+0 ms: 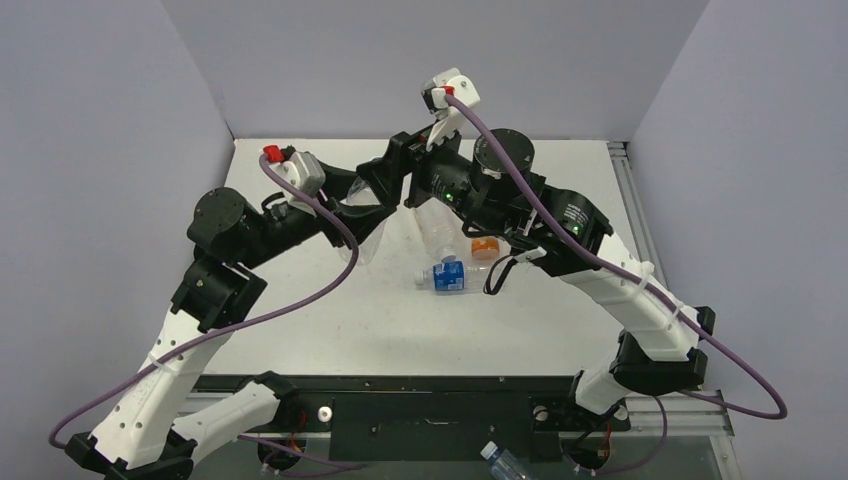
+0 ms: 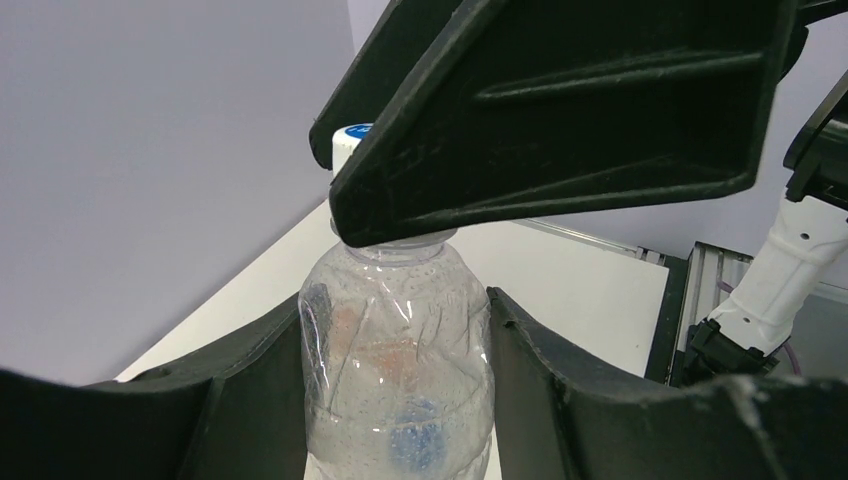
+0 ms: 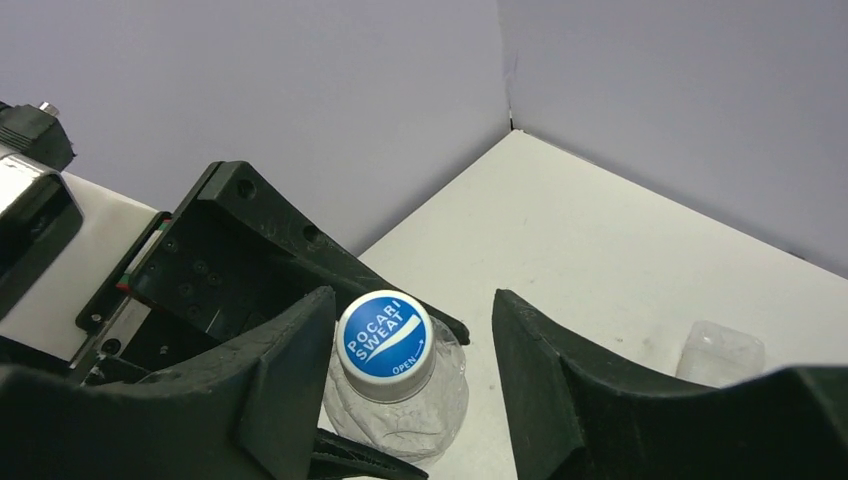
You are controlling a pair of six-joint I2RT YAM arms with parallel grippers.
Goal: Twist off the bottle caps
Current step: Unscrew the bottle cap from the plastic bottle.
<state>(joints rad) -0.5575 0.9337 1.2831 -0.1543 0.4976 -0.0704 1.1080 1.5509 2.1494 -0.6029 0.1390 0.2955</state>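
The left gripper clamps the clear bottle by its body to steady it, so its blue-topped cap sits between the spread fingers of the right gripper, not yet pinched for twisting.

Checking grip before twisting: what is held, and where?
Left gripper clamps the clear crinkled plastic bottle by its body. Right gripper straddles the blue-topped white cap, not yet gripping.

L arm reaching fwd | L gripper jaws clamped on bottle | R gripper above it, jaws apart
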